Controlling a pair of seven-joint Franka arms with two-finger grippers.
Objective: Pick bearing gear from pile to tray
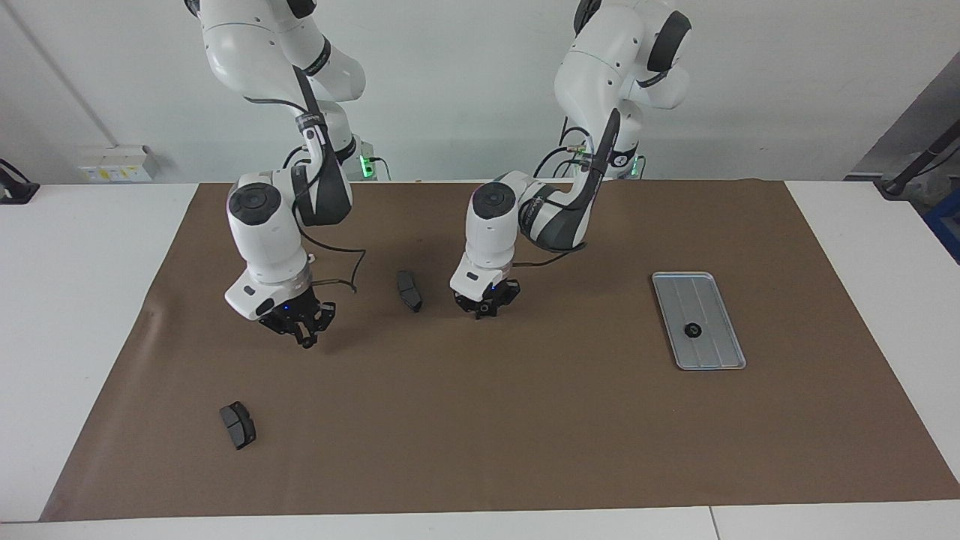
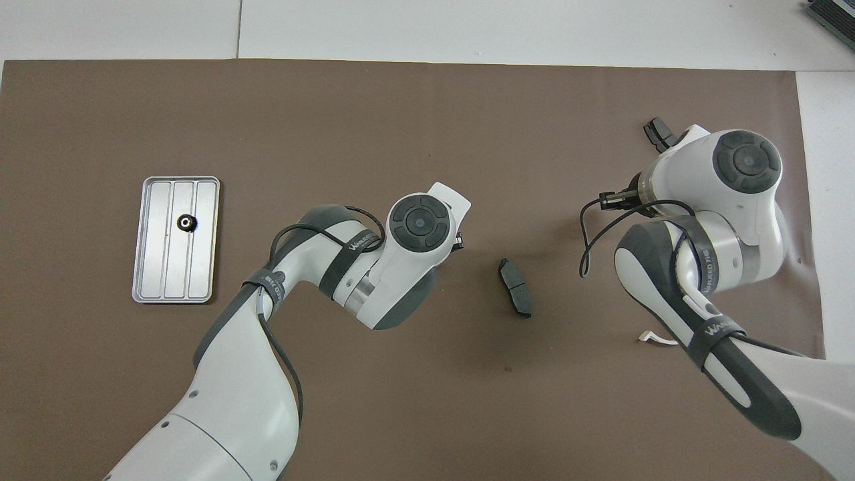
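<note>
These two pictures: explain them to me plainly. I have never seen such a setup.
Two white robot arms work at a table covered by a brown mat. One picture faces the robots from across the table; the other looks down from above them. The left gripper is low over the mat near the middle; whether it holds anything cannot be told. The right gripper hangs shut over the mat. Two dark grey pads lie on the mat, one between the grippers, another farther from the robots. A silver tray holds one small black gear.
</note>
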